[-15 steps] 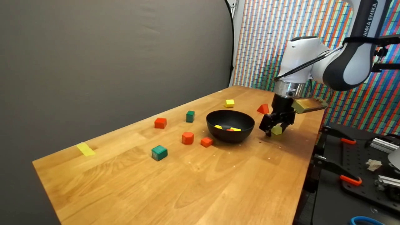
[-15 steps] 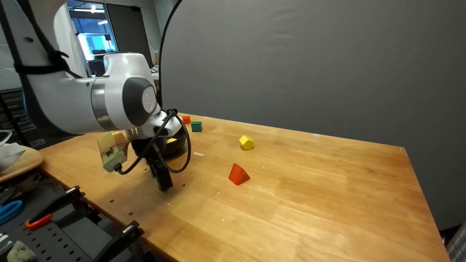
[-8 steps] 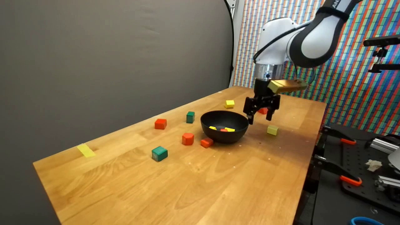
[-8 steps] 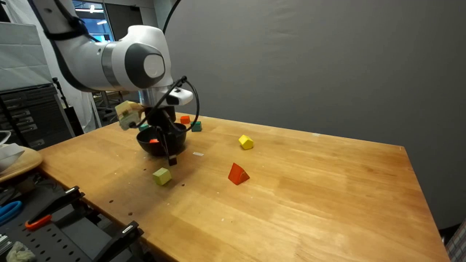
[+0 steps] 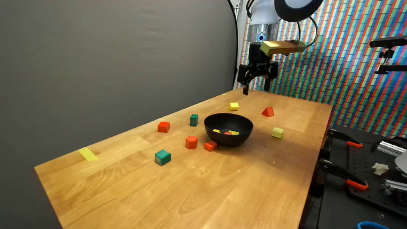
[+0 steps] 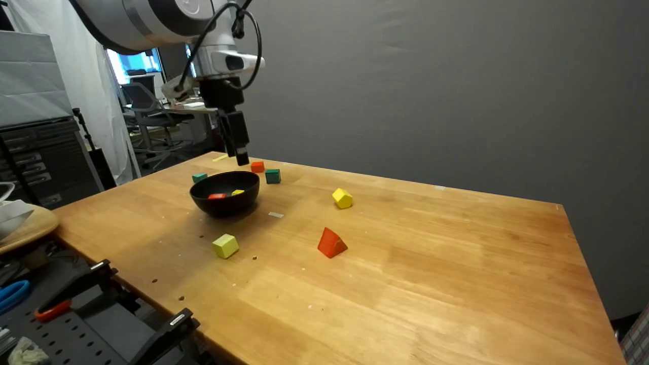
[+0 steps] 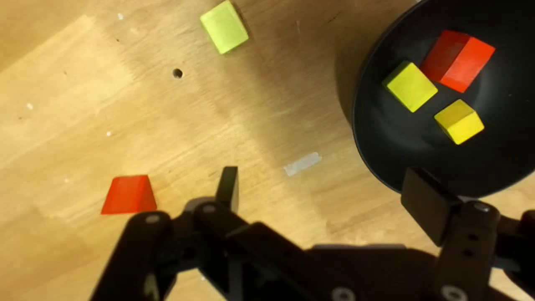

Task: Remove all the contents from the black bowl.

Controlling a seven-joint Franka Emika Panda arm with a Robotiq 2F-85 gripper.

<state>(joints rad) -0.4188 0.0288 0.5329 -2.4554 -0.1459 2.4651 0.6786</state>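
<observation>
On a pale wooden desk [image 5: 206, 190], a smooth black bowl [image 5: 229, 140] stands upright between the long edge by the grey backdrop [image 5: 127, 63] and the opposite long edge. It is round, the same length every way, its mouth facing up, with soft highlights inside.

Inside, clearest in the wrist view, a red block [image 7: 466, 65] lies with a ridge along its long axis, which slants from lower left to upper right in that view. Close by sits a lime-yellow block [image 7: 411, 88], nearly square on top, set cornerwise; whether the two touch is hard to tell. A deeper yellow block [image 7: 459, 123] shows two faces meeting at an edge.

The fingers [image 7: 430, 207] are spread wide, raised well above the desk.

On the side where yellow tape [image 5: 88, 154] lies near a corner are two green blocks [image 5: 162, 157] and three orange-red blocks [image 5: 191, 142], one just beside the bowl. On the bowl's other side lie a pale yellow cube [image 6: 225, 246], nearer the opposite edge, a red wedge [image 6: 330, 243], narrowing upward, and a bright yellow block [image 6: 343, 198], nearer the backdrop edge.
</observation>
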